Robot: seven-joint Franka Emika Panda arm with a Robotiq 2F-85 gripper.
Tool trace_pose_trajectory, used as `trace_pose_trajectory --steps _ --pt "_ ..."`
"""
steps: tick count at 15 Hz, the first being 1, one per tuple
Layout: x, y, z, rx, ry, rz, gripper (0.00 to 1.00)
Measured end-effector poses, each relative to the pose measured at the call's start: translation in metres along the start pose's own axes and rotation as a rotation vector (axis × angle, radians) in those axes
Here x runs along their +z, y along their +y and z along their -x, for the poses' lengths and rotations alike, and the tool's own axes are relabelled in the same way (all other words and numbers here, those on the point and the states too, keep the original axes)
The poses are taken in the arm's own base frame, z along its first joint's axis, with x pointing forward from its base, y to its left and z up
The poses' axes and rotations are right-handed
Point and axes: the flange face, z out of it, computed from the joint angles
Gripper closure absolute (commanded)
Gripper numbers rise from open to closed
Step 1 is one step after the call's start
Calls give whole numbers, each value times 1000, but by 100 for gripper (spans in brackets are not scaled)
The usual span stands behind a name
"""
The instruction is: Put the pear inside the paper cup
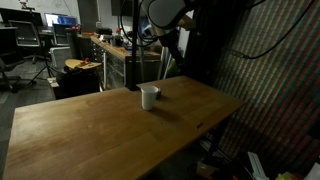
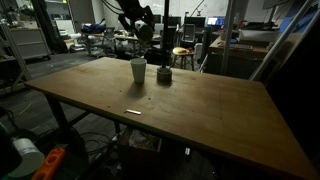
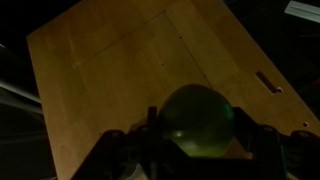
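Dim, grainy views; wrist view darkest and blurred.

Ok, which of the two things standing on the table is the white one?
The paper cup; the object standing beside it is dark.
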Motion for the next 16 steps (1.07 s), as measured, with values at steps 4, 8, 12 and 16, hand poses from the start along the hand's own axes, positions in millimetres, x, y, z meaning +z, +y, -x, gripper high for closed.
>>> trace_pose_trajectory --steps 4,8,12,16 --pt "-10 -11 -23 -65 -58 53 51" --pt "-11 -9 -48 -108 -87 88 51" --pt "1 3 -74 -132 -111 94 51" --pt "24 13 -106 -162 -139 87 51"
